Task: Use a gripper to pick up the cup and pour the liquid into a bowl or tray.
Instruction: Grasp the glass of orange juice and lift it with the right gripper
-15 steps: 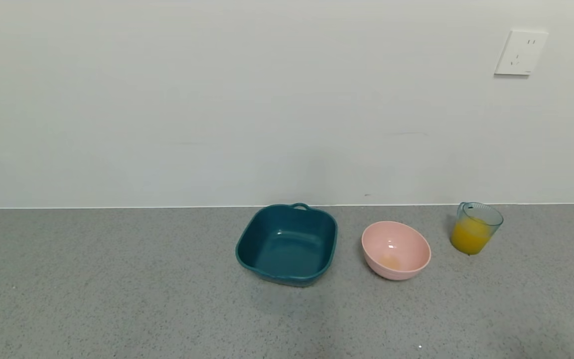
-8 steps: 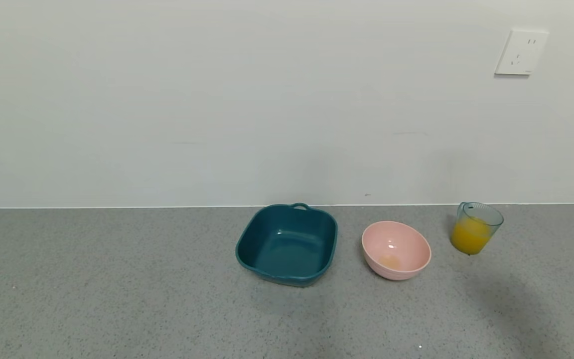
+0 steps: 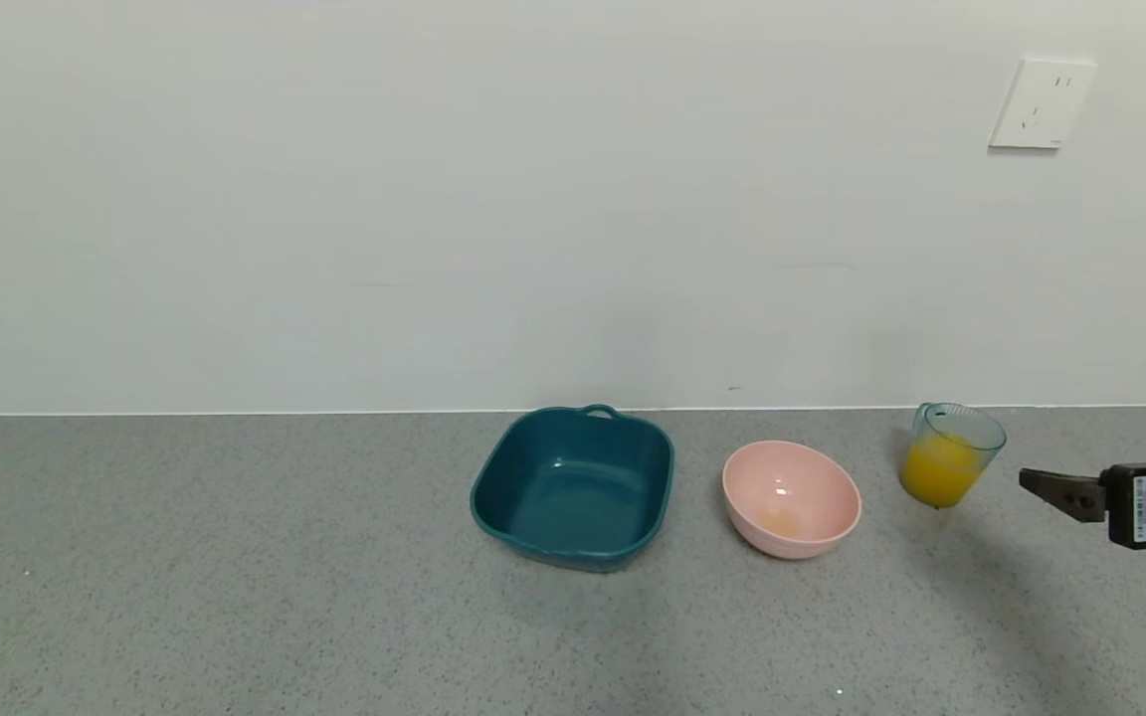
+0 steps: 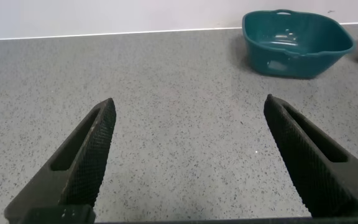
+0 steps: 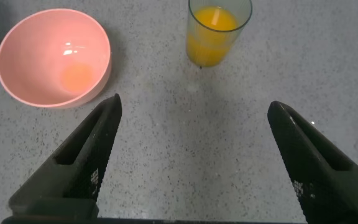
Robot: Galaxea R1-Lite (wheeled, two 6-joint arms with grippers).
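Observation:
The cup (image 3: pixel 951 452) stands upright at the far right of the counter, about half full of orange liquid (image 3: pixel 936 477). The pink bowl (image 3: pixel 790 497) sits just left of it, with a faint orange trace at its bottom. My right gripper (image 5: pixel 194 104) is open and empty; one of its fingers (image 3: pixel 1060 494) reaches in from the right edge, a short way right of the cup. In the right wrist view the cup (image 5: pixel 218 31) and the bowl (image 5: pixel 53 56) lie ahead of the jaws. My left gripper (image 4: pixel 189 102) is open and empty over bare counter.
A dark teal square tray (image 3: pixel 573 487) sits left of the pink bowl; it also shows in the left wrist view (image 4: pixel 297 42). The white wall runs close behind all three, with a socket (image 3: pixel 1041 104) above the cup. The grey counter (image 3: pixel 235 577) extends left and forward.
My right gripper has come into the head view from the right edge and moved left toward the cup. The cup, bowl and tray have not moved.

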